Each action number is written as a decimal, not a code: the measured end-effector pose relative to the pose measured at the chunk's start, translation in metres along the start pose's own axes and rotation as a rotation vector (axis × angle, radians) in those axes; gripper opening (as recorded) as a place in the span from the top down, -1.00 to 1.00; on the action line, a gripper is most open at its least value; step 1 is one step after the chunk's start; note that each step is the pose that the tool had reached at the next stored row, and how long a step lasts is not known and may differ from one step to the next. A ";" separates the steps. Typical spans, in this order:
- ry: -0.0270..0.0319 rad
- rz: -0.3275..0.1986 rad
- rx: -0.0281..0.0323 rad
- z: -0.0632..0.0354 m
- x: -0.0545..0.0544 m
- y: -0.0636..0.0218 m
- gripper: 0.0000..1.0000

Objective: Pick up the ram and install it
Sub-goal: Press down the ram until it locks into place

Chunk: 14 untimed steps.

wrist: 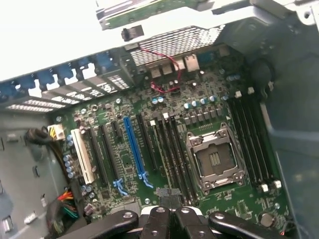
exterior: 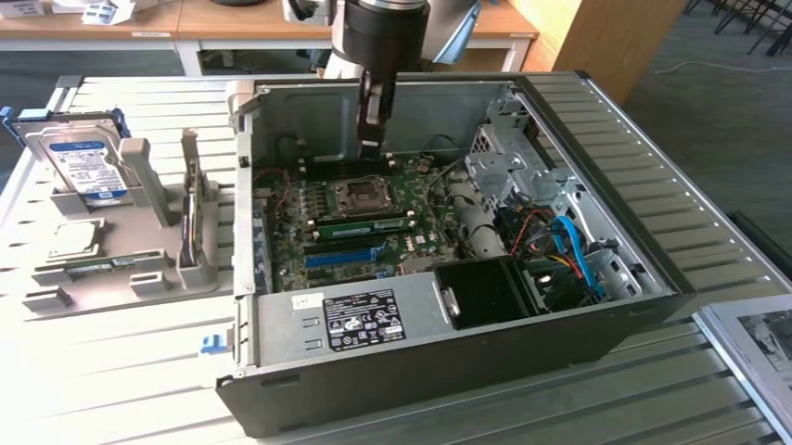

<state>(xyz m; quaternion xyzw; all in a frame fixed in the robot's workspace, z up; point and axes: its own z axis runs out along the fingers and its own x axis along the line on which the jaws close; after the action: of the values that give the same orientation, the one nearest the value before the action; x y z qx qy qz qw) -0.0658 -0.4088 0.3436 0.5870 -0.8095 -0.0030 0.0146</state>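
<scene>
Your exterior view gives you what the wrist camera cannot: the ram (exterior: 192,227) appears to stand on edge in the grey holder (exterior: 124,278) on the counter (exterior: 111,371). That is at the exterior view's left, outside the case (exterior: 421,371) and well apart from the gripper (exterior: 371,148). The drive (exterior: 81,167) and the CPU chip (exterior: 74,241) sit in the same holder. That view also shows a green stick (exterior: 365,224) already seated just beside the socket (exterior: 363,193).

Your wrist view gives you the board (wrist: 149,124) from above: the empty socket (wrist: 217,159), dark slots (wrist: 251,139) on both sides of it and the blue slot (wrist: 134,149) further out. The gripper (wrist: 168,196) has its fingers pressed together, and you can see no board between them.

The gripper hangs over the back of the board, above the socket. The case's rear wall and drive cage (exterior: 507,158) stand close by, with cables (exterior: 563,246) crowding the cage side. Over the holder the space is open.
</scene>
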 end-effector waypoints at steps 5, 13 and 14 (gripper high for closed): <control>-0.0017 0.078 -0.0015 0.0000 0.000 0.0000 0.80; -0.0045 0.205 -0.0041 0.0001 0.000 0.0000 0.80; -0.0048 0.220 -0.0044 0.0001 0.000 0.0000 0.80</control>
<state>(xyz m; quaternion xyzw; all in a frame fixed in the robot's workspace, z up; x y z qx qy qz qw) -0.0659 -0.4088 0.3435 0.4945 -0.8690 -0.0045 0.0141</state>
